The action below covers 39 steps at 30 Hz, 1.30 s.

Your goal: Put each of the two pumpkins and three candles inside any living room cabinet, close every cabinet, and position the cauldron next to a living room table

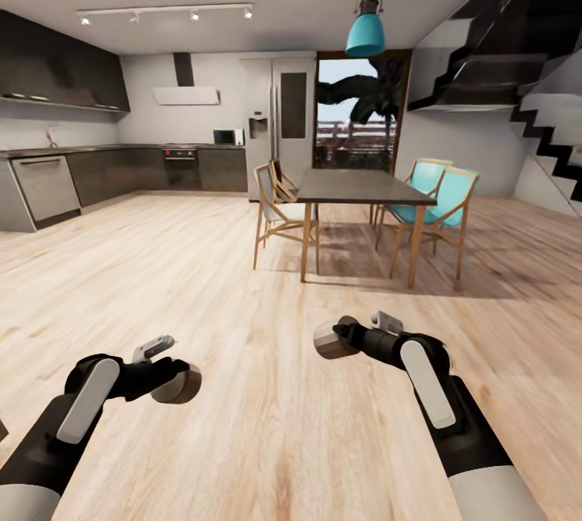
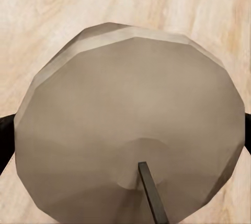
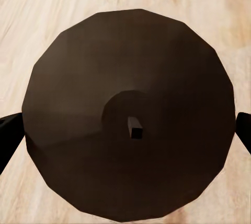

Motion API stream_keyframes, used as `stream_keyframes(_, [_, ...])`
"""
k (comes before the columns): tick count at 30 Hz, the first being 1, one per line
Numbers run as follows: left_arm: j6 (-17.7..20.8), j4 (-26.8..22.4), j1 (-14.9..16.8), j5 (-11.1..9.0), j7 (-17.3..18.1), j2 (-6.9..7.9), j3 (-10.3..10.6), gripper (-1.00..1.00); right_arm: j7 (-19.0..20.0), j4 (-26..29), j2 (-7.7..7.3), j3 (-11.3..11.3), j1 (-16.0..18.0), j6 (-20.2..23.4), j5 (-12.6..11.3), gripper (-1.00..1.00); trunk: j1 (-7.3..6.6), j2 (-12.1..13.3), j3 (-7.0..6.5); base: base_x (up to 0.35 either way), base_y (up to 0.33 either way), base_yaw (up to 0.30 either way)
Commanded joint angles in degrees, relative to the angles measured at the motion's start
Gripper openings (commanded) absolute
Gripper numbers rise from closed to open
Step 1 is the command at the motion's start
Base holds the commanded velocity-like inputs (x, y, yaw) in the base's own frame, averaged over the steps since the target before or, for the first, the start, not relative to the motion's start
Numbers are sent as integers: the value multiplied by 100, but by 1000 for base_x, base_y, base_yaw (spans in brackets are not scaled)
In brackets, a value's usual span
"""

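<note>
My left gripper (image 1: 175, 383) is shut on a candle (image 1: 186, 388), a stubby beige-grey cylinder held low over the wooden floor at the lower left. The left wrist view looks down on this candle's top (image 2: 130, 125) and its dark wick, with black fingertips (image 2: 3, 143) at its sides. My right gripper (image 1: 338, 337) is shut on a second candle (image 1: 326, 340) at the lower middle. In the right wrist view that candle (image 3: 130, 114) looks dark with shade, and black fingertips (image 3: 7, 136) flank it. The pumpkins, cabinet, cauldron and coffee table are out of view.
A dark dining table (image 1: 360, 185) with wooden chairs (image 1: 275, 209) and teal chairs (image 1: 444, 197) stands ahead. Dark kitchen cabinets (image 1: 105, 173) line the left wall, with a fridge (image 1: 275, 120) behind. A staircase (image 1: 533, 100) rises at the right. Open wooden floor (image 1: 162, 278) lies between.
</note>
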<state>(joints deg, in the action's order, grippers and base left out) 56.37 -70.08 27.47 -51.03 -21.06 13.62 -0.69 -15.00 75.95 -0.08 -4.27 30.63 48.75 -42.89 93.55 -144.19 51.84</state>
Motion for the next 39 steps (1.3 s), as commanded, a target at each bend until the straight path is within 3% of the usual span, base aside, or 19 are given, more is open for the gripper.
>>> stream_keyframes(1, [16, -6, 4, -56, -49, 2, -1, -100, -65, 8, -5, -4, 4, 3, -88, -100, 1, -3, 6, 184, -34, 280])
stream_keyframes(19, [24, -5, 4, -81, -38, 1, -20, -100, -65, 7, 1, -4, 4, 3, -88, -100, 1, -3, 6, 15, -3, 284])
stream_keyframes(39, [24, -6, 4, -91, -38, 0, -27, -100, -93, 9, 24, -11, 4, 29, -88, -100, -50, 24, -435, 0, 0, 287])
